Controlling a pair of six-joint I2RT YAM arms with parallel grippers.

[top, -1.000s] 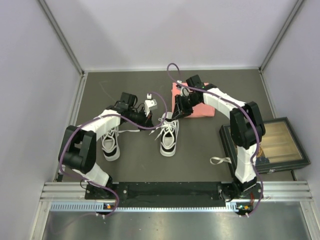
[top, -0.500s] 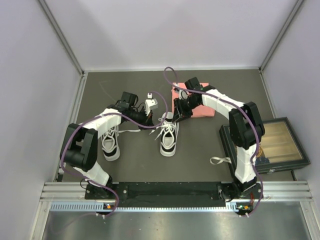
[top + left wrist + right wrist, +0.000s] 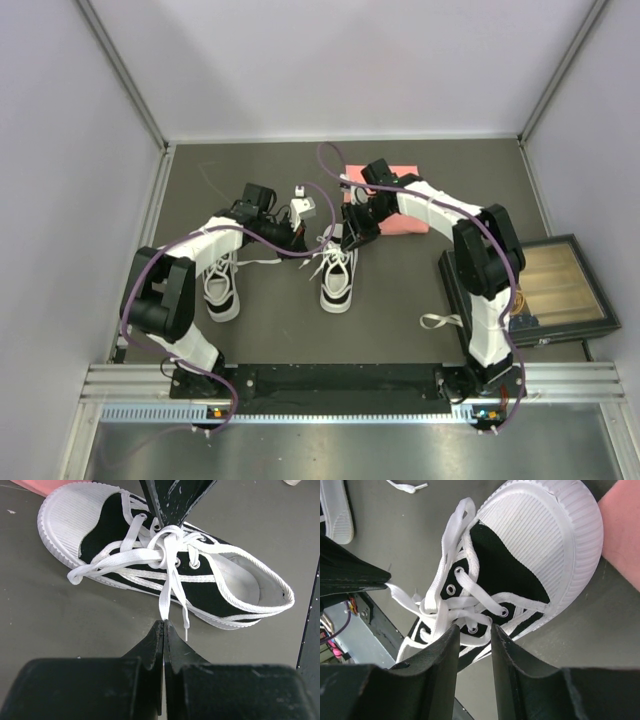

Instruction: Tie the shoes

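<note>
Drawing the knot (image 3: 167, 536) tight.
My left claw (image 3: 164, 625) pinches a lace (image 3: 173, 587) beside the shoe (image 3: 235, 582); right claw (image 3: 471, 636) spread over it; next, pull outward.

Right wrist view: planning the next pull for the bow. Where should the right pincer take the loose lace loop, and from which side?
Probably mid-length on the lace loop, lying flat beside the toe cap. Come from above at the toe side, right pincer straddling its width; the left pincer grips the lace end further back.
</note>
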